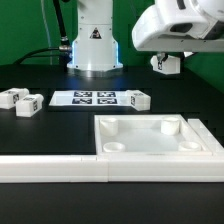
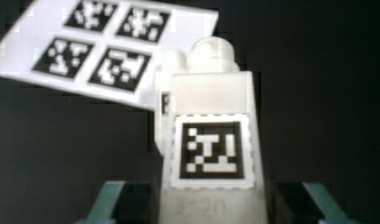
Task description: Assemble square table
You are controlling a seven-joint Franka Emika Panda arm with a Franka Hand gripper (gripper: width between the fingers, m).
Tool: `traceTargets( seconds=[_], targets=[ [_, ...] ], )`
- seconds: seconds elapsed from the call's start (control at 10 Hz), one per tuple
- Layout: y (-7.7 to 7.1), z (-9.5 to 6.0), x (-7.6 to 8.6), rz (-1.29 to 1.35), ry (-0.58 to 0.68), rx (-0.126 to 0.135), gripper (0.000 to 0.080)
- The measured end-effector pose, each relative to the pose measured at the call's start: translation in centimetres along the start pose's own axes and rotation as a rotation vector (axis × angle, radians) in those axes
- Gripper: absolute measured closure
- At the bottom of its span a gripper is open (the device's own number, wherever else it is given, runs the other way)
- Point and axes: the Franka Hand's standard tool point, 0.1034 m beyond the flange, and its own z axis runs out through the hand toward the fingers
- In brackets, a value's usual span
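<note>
The square table's white top (image 1: pixel 140 121) lies at the exterior view's right, its raised rim and round corner sockets facing up. My gripper (image 1: pixel 165 66) hangs above and behind it, shut on a chunky white leg (image 1: pixel 166 61). In the wrist view that leg (image 2: pixel 212 110) fills the middle, its black-white tag toward the camera, and it runs out from between the teal fingers (image 2: pixel 123 200) of the gripper (image 2: pixel 213 208). Two loose legs (image 1: pixel 20 100) lie at the exterior view's left. A third leg (image 1: pixel 137 99) lies beside the marker board.
The marker board (image 1: pixel 88 98) lies flat in front of the robot base (image 1: pixel 93 45); in the wrist view the marker board (image 2: pixel 102 45) shows past the leg's tip. A long white fence bar (image 1: pixel 60 168) runs along the front edge, against the top.
</note>
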Motion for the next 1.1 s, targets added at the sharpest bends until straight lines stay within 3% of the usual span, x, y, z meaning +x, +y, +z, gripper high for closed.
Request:
traceTargets(
  seconds=[0.1,0.2,0.3,0.4,0.5,0.9,1.0,1.1],
  targets=[
    [0.2,-0.6,0.3,-0.019,0.077,0.013,0.0509],
    [2.0,-2.9,0.7,-0.040,0.128,0.091,0.0509],
    [4.4,-5.0,1.5,0.008,0.174,0.132,0.0509],
    [5.8,-6.6,1.8,0.036,0.235,0.157,0.0509],
    [6.1,-7.5,1.4,0.042,0.290,0.155,0.0509],
    [6.3,-8.1,2.4,0.068,0.587,0.136,0.0509],
    [6.3,-8.1,3.4,0.057,0.693,0.133,0.0509],
    [7.4,-9.6,4.4,0.061,0.794,0.140,0.0509]
  ],
)
